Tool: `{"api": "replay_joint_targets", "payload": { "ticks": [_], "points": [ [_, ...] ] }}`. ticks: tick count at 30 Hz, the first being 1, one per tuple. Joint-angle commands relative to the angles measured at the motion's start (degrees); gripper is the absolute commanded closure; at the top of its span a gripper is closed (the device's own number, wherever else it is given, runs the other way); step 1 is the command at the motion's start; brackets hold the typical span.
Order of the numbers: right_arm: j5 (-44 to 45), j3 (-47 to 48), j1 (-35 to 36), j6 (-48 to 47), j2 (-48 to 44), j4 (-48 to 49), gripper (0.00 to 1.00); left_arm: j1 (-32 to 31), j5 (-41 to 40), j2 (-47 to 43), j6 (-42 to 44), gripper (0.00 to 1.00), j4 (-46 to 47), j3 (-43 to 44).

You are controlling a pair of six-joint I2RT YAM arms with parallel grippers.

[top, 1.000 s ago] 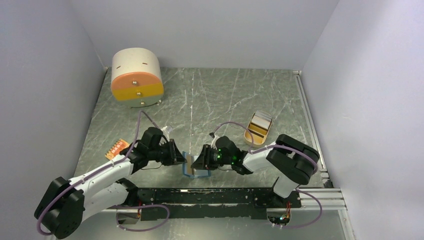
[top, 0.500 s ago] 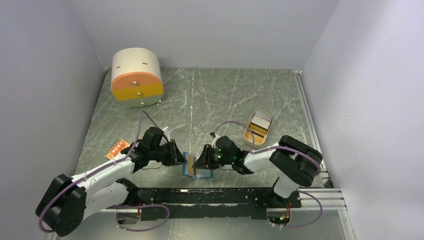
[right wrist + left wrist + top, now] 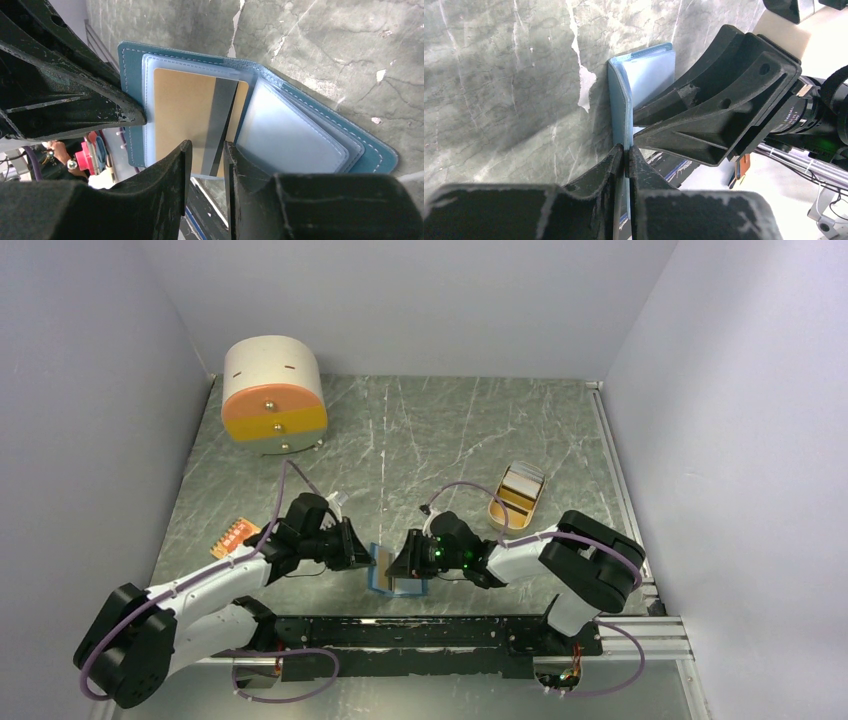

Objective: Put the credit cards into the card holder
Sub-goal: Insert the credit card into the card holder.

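The blue card holder [image 3: 384,580] lies open near the table's front edge, its left flap raised. My left gripper [image 3: 364,561] is shut on that flap's edge [image 3: 620,107]. An orange-yellow card [image 3: 182,112] with a dark stripe sits in the holder's clear left sleeve; the holder's blue cover [image 3: 367,150] spreads to the right. My right gripper [image 3: 205,150] hovers at the card's lower edge, jaws a little apart and holding nothing. An orange spiral notebook lies flat at the left. More cards stand in the tan tray [image 3: 517,496].
A round white and orange drawer unit [image 3: 273,395] stands at the back left. The black rail [image 3: 440,632] runs along the front edge just below the holder. The two grippers face each other, almost touching, over the holder.
The right gripper and the holder shifted very slightly right a second ago. Both arms have been nearly still since.
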Motion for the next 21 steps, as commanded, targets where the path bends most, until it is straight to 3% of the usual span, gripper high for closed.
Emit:
{"api": "replay_joint_targets", "payload": {
  "ticks": [1, 7, 14, 21],
  "points": [
    [1.12, 0.83, 0.18, -0.89, -0.79, -0.46, 0.67, 0.27, 2.3, 0.53, 0.22, 0.88, 3.52, 0.41],
    [1.24, 1.19, 0.18, -1.12, -1.51, -1.15, 0.67, 0.3, 3.29, 0.11, -0.25, 0.91, 3.72, 0.32],
    [3.98, 2.24, 0.28, -3.01, -8.39, -8.19, 0.57, 0.3, -4.03, -0.91, 3.4, 0.91, -11.58, 7.38],
    [7.95, 3.94, 0.21, -6.53, -9.12, -15.23, 0.69, 0.08, -6.88, 2.49, 4.9, 0.91, -19.1, 12.7]
  ]
}}
